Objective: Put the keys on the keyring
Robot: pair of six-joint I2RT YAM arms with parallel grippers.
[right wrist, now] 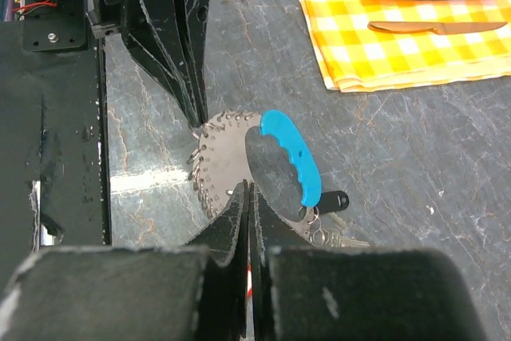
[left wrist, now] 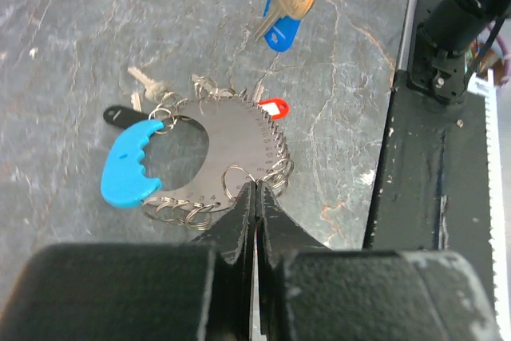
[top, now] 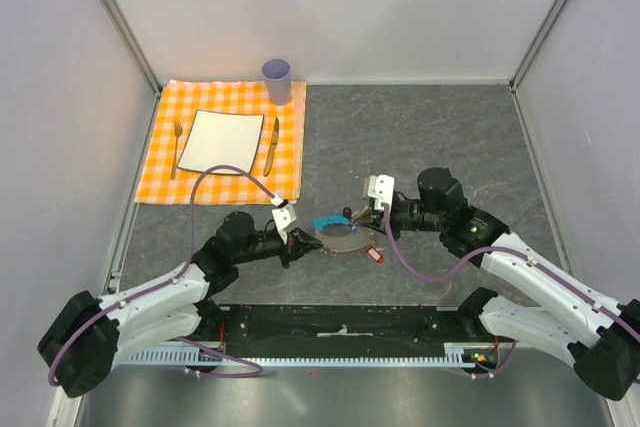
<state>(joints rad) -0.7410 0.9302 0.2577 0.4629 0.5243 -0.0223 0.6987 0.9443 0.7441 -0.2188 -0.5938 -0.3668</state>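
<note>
Right wrist: keys (right wrist: 342, 238) partly behind keyring (right wrist: 225, 161).

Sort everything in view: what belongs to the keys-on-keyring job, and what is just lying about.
For the job: keyring, gripped at its edge by the left tool; blue-tagged key, apparently hanging from the right tool; red-tagged key; black-tagged key.

Lying about: checked cloth, plate, fork, knife, purple cup.
</note>
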